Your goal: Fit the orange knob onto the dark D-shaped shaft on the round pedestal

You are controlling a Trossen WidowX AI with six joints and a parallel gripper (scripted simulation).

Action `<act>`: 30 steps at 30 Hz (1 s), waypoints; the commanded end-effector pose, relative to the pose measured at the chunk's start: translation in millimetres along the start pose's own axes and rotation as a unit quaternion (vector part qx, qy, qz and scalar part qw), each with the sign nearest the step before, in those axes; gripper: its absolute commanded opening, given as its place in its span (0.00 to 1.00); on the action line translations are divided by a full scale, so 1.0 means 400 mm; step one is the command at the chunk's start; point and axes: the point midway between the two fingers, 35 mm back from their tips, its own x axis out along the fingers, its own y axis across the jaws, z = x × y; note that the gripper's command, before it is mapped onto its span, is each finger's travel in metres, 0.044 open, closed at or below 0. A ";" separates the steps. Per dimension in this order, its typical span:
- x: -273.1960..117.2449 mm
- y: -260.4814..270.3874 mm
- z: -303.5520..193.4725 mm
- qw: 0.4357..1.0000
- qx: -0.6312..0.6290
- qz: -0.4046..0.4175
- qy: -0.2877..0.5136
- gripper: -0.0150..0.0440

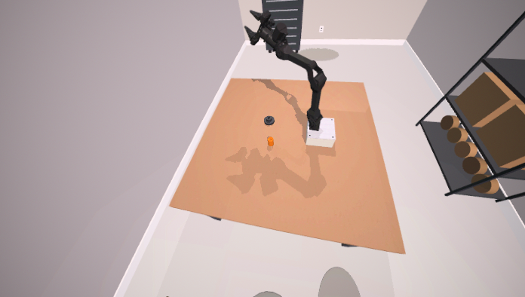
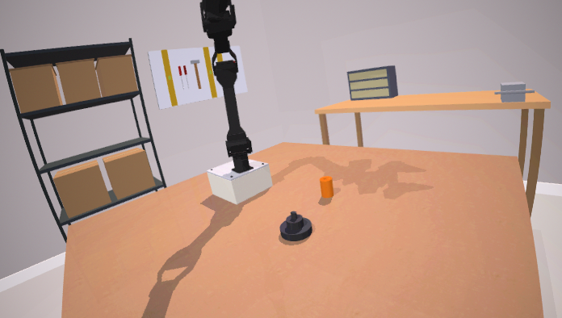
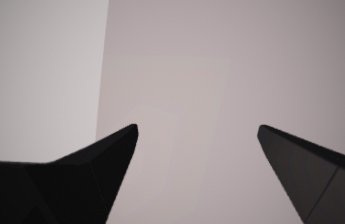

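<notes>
The orange knob (image 1: pixel 270 142) (image 2: pixel 326 187) stands upright on the table, a small cylinder with a hole in its top. The dark round pedestal (image 1: pixel 268 120) (image 2: pixel 295 232) stands apart from the knob, nearer to the exterior view. Its bare shaft (image 2: pixel 293 215) points up; the flat side cannot be made out. My gripper (image 1: pixel 247 19) (image 3: pixel 196 129) is wide open and empty. It is raised high above the table, well away from knob and pedestal, and lies out of the exterior view. The wrist view shows only wall and ceiling between the fingers.
The arm's white base block (image 1: pixel 320 140) (image 2: pixel 238 187) sits on the wooden table (image 1: pixel 309 215) (image 2: pixel 373 264), beside the knob and pedestal. Arm shadows fall across the table. A shelf rack (image 1: pixel 434 154) (image 2: pixel 136 119), a drawer cabinet (image 1: pixel 283 14) and a workbench (image 2: pixel 435 100) stand beyond the table.
</notes>
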 end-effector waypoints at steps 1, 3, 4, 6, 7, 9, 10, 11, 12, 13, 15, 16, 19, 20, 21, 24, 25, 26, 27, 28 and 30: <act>0.002 -0.145 -0.057 0.996 -0.012 -0.084 0.012 1.00; -0.007 -0.221 -0.099 0.991 -0.022 -0.132 0.027 1.00; -0.014 -0.258 -0.122 0.987 -0.028 -0.155 0.035 1.00; -0.034 -0.331 -0.170 0.977 -0.040 -0.201 0.055 1.00; -0.046 -0.366 -0.194 0.971 -0.047 -0.224 0.067 1.00; -0.076 -0.433 -0.246 0.957 -0.063 -0.268 0.092 1.00; -0.094 -0.465 -0.272 0.949 -0.071 -0.290 0.106 1.00; -0.114 -0.496 -0.298 0.939 -0.080 -0.311 0.121 1.00; -0.135 -0.526 -0.325 0.930 -0.088 -0.331 0.136 1.00; -0.158 -0.554 -0.351 0.919 -0.098 -0.351 0.153 1.00; -0.208 -0.608 -0.403 0.895 -0.117 -0.388 0.187 1.00; -0.235 -0.632 -0.429 0.882 -0.127 -0.405 0.205 1.00; -0.326 -0.697 -0.503 0.837 -0.158 -0.453 0.263 1.00; -0.358 -0.716 -0.526 0.820 -0.168 -0.468 0.283 1.00; -0.392 -0.733 -0.548 0.803 -0.179 -0.481 0.304 1.00; -0.499 -0.776 -0.609 0.745 -0.211 -0.516 0.367 1.00; -0.536 -0.787 -0.627 0.724 -0.221 -0.525 0.388 1.00; -0.574 -0.797 -0.644 0.703 -0.232 -0.534 0.409 1.00; -0.612 -0.805 -0.659 0.680 -0.242 -0.541 0.431 1.00; -0.650 -0.812 -0.673 0.657 -0.252 -0.548 0.452 1.00; -0.731 -0.821 -0.697 0.606 -0.273 -0.558 0.497 1.00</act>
